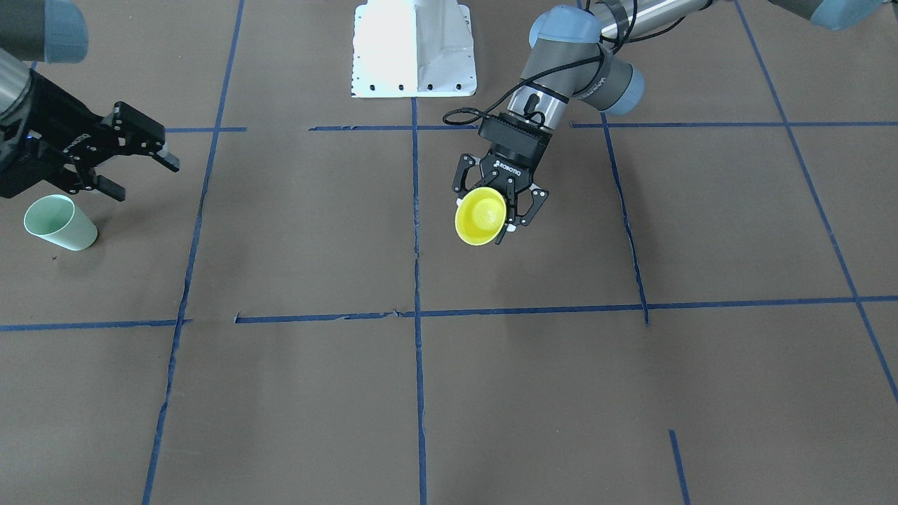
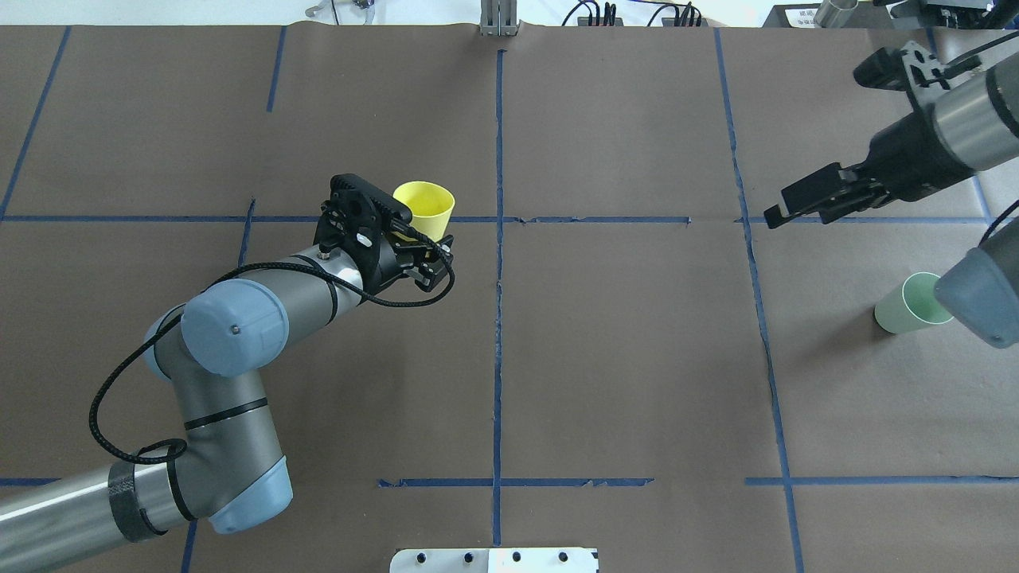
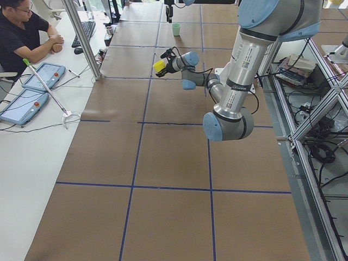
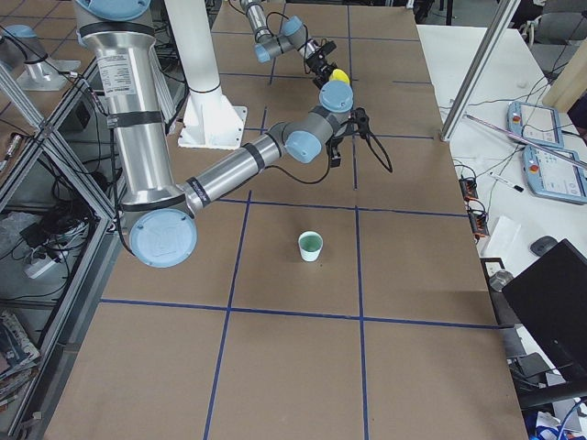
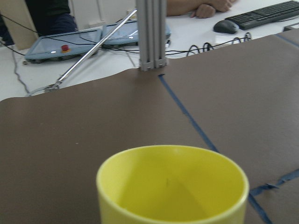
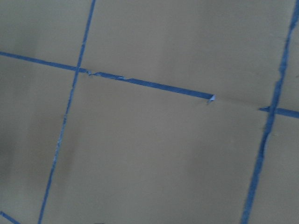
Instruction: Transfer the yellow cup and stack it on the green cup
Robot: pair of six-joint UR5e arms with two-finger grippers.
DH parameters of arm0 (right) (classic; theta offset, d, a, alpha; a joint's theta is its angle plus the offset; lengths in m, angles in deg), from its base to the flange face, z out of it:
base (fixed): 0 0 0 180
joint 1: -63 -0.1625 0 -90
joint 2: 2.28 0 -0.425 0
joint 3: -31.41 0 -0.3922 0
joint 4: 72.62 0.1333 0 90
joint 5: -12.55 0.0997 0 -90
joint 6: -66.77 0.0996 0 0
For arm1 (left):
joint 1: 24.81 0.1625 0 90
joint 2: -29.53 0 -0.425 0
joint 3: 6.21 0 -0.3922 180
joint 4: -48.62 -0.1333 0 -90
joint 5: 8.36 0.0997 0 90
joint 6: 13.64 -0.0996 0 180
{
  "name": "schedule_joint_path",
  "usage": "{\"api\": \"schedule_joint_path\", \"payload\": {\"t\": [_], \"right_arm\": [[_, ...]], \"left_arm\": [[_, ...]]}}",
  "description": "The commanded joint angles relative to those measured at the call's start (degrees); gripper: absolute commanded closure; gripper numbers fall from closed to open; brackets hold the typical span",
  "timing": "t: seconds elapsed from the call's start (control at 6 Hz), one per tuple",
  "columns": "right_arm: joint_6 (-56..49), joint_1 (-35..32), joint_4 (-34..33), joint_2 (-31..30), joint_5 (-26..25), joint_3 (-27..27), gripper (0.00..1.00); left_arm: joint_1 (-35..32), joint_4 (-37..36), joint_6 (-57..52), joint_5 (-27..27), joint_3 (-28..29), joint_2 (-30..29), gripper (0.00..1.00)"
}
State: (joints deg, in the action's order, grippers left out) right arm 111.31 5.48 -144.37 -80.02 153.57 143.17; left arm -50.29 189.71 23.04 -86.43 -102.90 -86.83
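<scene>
Front-facing view: left gripper (image 1: 491,219) just right of frame centre, fingers closed on either side of the yellow cup (image 1: 479,216), which is tipped so its open mouth faces the camera. Right gripper (image 1: 140,175) near the left edge, fingers spread with nothing between them. The green cup (image 1: 60,223) stands on the brown worktop (image 1: 533,393) just below that gripper in frame, not touching it. The two cups are well apart, with blue tape lines (image 1: 417,280) crossing the paper between them. Overhead view: yellow cup left of centre in the left gripper's closed fingers, rim toward the top of frame. Green cup at the right edge, partly covered by a joint of the right arm (image 2: 983,294); right gripper above it in frame, open and empty. Exterior left: yellow cup a small spot at upper centre, held clear of the worktop (an operator (image 3: 24,32) sits at the desk, upper left). Exterior right: green cup upright at mid-frame; yellow cup small at top centre. Left wrist: the yellow rim fills the bottom centre. Right wrist: worktop and tape lines only.
</scene>
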Motion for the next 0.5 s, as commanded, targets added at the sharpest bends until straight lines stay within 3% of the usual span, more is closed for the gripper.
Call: {"api": "schedule_joint_path", "payload": {"t": [0.0,0.33], "right_arm": [[9.80,7.82,0.03,8.70,-0.05,-1.36,0.00],[15.28,12.50,0.12,12.17,-0.13,-1.28,0.00]], "left_arm": [[1.12,3.84,-4.51,-9.87,-0.77,-0.19,0.93],[2.27,4.10,-8.81,-14.82,-1.48,-0.27,0.93]]}}
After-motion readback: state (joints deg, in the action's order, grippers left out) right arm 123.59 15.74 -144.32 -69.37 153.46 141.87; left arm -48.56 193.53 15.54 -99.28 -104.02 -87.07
